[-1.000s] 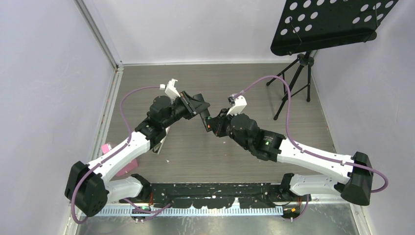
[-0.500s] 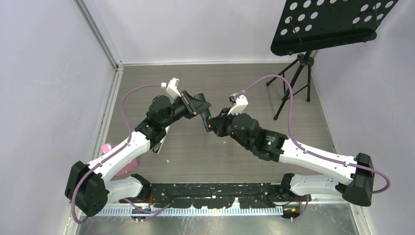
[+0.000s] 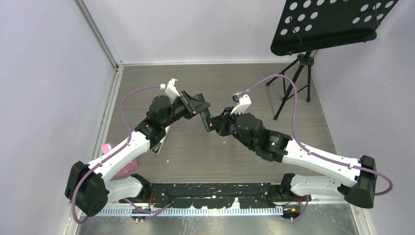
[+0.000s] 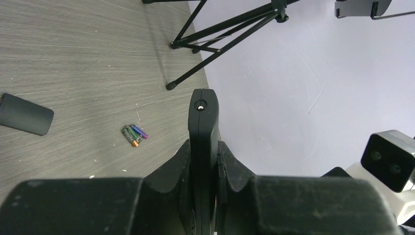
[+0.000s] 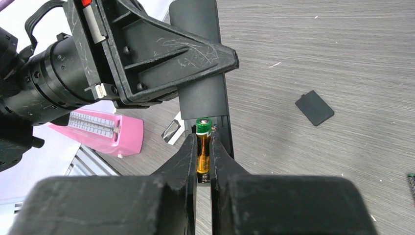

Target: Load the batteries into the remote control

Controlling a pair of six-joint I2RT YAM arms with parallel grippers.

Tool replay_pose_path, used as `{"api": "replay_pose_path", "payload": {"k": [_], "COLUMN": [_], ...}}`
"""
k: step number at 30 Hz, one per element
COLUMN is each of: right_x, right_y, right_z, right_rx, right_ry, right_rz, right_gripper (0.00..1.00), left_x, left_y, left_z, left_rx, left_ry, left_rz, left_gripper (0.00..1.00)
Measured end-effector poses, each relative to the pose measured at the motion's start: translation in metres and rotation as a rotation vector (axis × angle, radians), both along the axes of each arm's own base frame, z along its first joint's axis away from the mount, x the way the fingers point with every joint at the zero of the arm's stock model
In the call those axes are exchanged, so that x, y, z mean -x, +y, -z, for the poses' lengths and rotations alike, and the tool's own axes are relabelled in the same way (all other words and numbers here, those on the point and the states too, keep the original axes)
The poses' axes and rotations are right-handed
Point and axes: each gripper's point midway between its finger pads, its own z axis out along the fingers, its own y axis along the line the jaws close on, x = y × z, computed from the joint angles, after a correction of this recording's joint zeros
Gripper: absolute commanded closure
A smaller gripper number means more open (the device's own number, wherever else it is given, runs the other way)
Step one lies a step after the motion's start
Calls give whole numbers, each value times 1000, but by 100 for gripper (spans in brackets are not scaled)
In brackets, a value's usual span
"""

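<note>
Right claw: pinching one orange-and-green battery, set at the open compartment of the remote. Left claw: clamped on that remote, edge-on, above the surface. Spare batteries lie lower left of it, loose cover farther left.

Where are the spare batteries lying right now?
In the left wrist view the spare batteries lie bunched on the table, left of the remote in the left end effector, near the tripod foot.

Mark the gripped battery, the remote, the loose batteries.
gripped battery [image 5: 203,152]: right wrist view, orange body.
remote [image 5: 204,104]: right wrist view, dark face above the compartment.
loose batteries [image 4: 134,135]: left wrist view, middle of the cluster.
</note>
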Motion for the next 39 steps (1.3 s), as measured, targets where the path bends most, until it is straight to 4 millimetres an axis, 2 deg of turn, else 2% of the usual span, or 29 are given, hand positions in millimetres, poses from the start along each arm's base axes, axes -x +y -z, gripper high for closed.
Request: {"api": "replay_pose_path", "payload": {"k": [13,26,39], "right_x": [-1,0,5], "right_y": [2,4,15], "right_z": [4,4,10], "right_rx": [10,6,25], "right_ry": [6,7,5], "right_rz": [0,-12,-81], "right_gripper": [98,99,99], "left_x": [-4,-6,-5], "left_y": [5,9,11], "left_z": [-4,0,3], "left_rx": [61,85,83], "left_ry": [67,109,118], "left_rz": [-38,-55,-41], "left_gripper": [100,100,100]}}
